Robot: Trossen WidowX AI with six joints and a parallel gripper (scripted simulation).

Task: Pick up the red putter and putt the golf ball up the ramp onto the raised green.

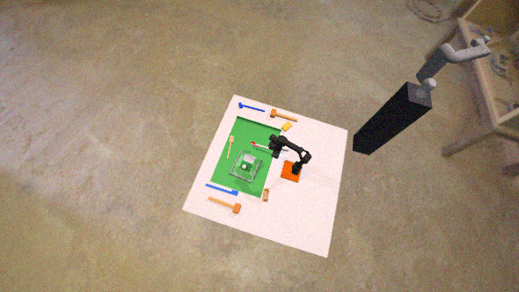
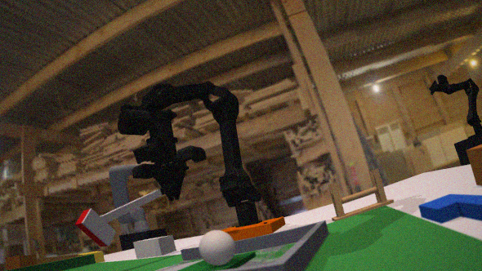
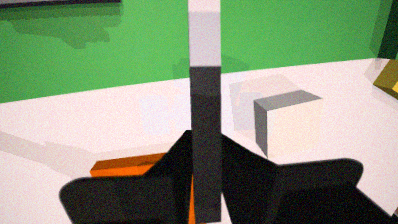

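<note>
My gripper (image 1: 275,152) (image 2: 174,195) (image 3: 200,135) is shut on the grey handle of the red putter (image 1: 262,146) (image 2: 135,204) (image 3: 205,40). The putter's white head with red faces hangs tilted above the green mat (image 1: 242,132) (image 2: 380,241) (image 3: 150,40), at the left in the exterior view. The white golf ball (image 1: 244,166) (image 2: 216,247) is inside the grey-railed raised green (image 1: 241,178) (image 2: 307,241), by its darker green patch and apart from the putter head. The frames do not show whether it is still. The ball is out of the wrist view.
A white block (image 2: 152,246) (image 3: 294,127) stands near the gripper. A yellow block (image 1: 287,127) (image 3: 389,80) lies beyond it. The orange base plate (image 1: 290,171) (image 2: 257,228) is under the arm. Blue and wooden mallets and a small wooden rack (image 1: 266,194) (image 2: 359,196) lie around the mat.
</note>
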